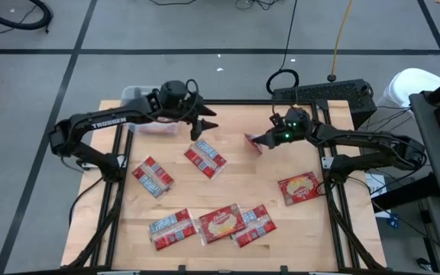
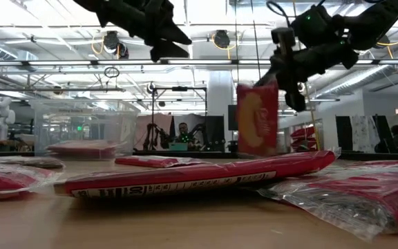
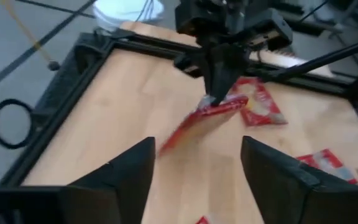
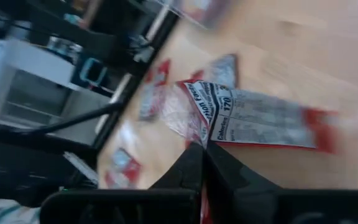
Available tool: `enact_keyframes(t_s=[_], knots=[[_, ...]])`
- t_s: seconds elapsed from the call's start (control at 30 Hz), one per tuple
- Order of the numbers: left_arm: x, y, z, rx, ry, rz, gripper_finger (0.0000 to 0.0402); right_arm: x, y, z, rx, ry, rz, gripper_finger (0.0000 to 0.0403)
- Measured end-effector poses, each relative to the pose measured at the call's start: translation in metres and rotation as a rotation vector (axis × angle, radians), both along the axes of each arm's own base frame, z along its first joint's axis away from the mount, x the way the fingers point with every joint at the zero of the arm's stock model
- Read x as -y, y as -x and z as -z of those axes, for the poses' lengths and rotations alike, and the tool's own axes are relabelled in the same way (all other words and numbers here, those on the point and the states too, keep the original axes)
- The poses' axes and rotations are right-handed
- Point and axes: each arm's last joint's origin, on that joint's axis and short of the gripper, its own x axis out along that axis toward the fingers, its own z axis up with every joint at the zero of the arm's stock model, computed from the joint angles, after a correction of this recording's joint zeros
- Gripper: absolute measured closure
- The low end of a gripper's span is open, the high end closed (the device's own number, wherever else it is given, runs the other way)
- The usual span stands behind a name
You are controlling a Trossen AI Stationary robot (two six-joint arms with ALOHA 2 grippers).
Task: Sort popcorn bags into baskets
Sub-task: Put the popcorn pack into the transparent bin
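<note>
A: How much is judged sorted?

B: Little. One packet is seen through the clear basket [image 2: 81, 131] at the table's far left corner; six popcorn bags [image 1: 205, 158] are left flat on the wood. A seventh, the lifted bag [image 1: 252, 143], is clamped by its edge in the closed right gripper [image 1: 263, 140] above the table's far middle. The left gripper [image 1: 203, 122], jaws apart and empty, is held just beside the basket.

A: And the setting?

B: A pale wooden table [image 1: 281, 221] in a black frame is shown; a grey floor, cables and a lab with ceiling lights are seen beyond.
</note>
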Motion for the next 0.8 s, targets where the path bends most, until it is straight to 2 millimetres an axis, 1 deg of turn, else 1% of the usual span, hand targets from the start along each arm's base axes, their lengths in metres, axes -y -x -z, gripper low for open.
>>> enact_keyframes(t_s=[0.07,0.13,0.23,0.33,0.47,0.57,0.67,0.8], knots=[[0.0,-0.006,0.006,-0.004,0.017,0.032,0.0142,0.0,-0.001,-0.004,0.045,-0.005,-0.013,0.0403],[0.0,-0.012,0.012,0.0,0.024,0.064,0.0139,0.0,-0.003,-0.009,0.09,-0.01,-0.028,0.0403],[0.0,-0.022,0.019,0.023,0.056,0.123,0.0143,0.0,-0.004,-0.015,0.149,-0.024,-0.04,0.0403],[-0.002,-0.026,0.022,0.045,0.084,0.147,0.0154,0.001,-0.006,-0.022,0.218,-0.033,-0.034,0.0403],[-0.002,-0.029,0.019,0.079,0.077,0.149,0.0165,0.002,-0.007,-0.033,0.324,-0.025,-0.025,0.0403],[-0.004,-0.03,0.014,0.123,0.095,0.13,0.0165,0.003,-0.007,-0.039,0.374,-0.018,0.003,0.0403],[-0.006,-0.031,0.009,0.171,0.098,0.116,0.0158,0.003,-0.007,-0.043,0.411,-0.012,0.023,0.0403],[-0.006,-0.033,0.003,0.231,0.079,0.115,0.0137,0.003,-0.007,-0.045,0.435,-0.018,0.024,0.0403]])
